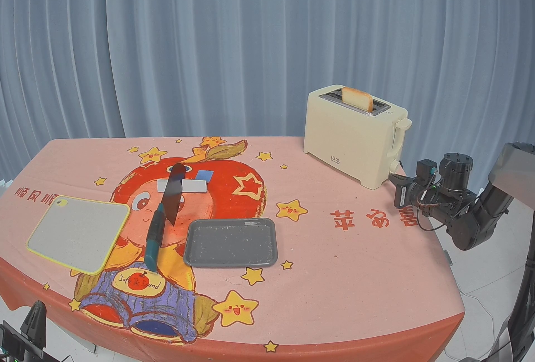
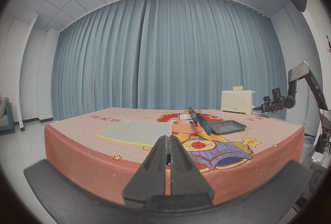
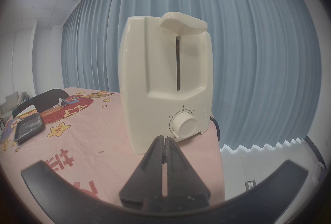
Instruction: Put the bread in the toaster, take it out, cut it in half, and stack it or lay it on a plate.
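A cream toaster (image 1: 351,137) stands at the table's far right, and a slice of bread (image 1: 356,99) sticks up out of its slot. Its lever (image 3: 182,23) is up, with a dial (image 3: 183,124) below it. My right gripper (image 1: 393,177) is shut and empty, level with the table's right edge, pointing at the toaster's (image 3: 151,97) lever end a short way off. My left gripper (image 2: 169,138) is shut and empty, a little above table height, in front of the table's near left edge. A grey plate (image 1: 231,242) lies mid-table. The teal-handled knife (image 1: 164,212) lies left of it, and a cutting board (image 1: 78,232) lies farther left.
The knife's blade leans on a small white block (image 1: 181,186) with a blue piece (image 1: 204,175) beside it. A patterned pink cloth covers the table (image 1: 345,279). A blue curtain (image 1: 267,28) hangs behind. The toaster's cord (image 3: 215,128) runs off the table's right side.
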Available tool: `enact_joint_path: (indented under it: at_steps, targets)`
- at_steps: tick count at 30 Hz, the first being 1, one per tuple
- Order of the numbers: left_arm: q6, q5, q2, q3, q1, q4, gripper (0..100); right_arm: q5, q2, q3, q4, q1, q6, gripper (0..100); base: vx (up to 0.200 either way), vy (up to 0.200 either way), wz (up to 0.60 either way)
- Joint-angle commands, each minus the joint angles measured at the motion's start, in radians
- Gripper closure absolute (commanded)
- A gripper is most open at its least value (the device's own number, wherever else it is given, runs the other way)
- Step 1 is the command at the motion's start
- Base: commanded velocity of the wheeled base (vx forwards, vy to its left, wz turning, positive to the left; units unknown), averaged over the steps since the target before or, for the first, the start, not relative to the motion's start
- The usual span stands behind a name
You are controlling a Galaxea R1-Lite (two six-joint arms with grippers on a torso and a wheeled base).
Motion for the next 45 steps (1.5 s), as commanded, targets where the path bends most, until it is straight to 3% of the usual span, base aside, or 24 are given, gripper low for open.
enact_joint_path:
  at_steps: [1, 21, 22, 34, 45]
  targets:
    - [0.0, 0.001, 0.001, 0.018, 0.001, 0.0, 100, 0.001, -0.018, 0.022, -0.007, 0.003, -0.002, 100, 0.0, 0.0, 0.0]
    - [0.0, 0.001, 0.001, 0.018, 0.001, 0.0, 100, -0.046, -0.378, 0.238, -0.016, -0.007, 0.001, 100, 0.0, 0.0, 0.0]
    - [0.0, 0.001, 0.001, 0.018, 0.001, 0.0, 100, -0.046, -0.393, 0.241, -0.013, -0.009, 0.001, 0, 0.0, 0.0, 0.0]
    - [0.0, 0.001, 0.001, 0.018, 0.001, 0.0, 100, -0.046, -0.542, 0.211, 0.121, -0.027, 0.015, 0, 0.0, 0.0, 0.0]
    - [0.0, 0.001, 0.001, 0.018, 0.001, 0.0, 100, -0.046, -0.628, 0.019, 0.403, -0.018, 0.01, 0, 0.0, 0.0, 0.0]
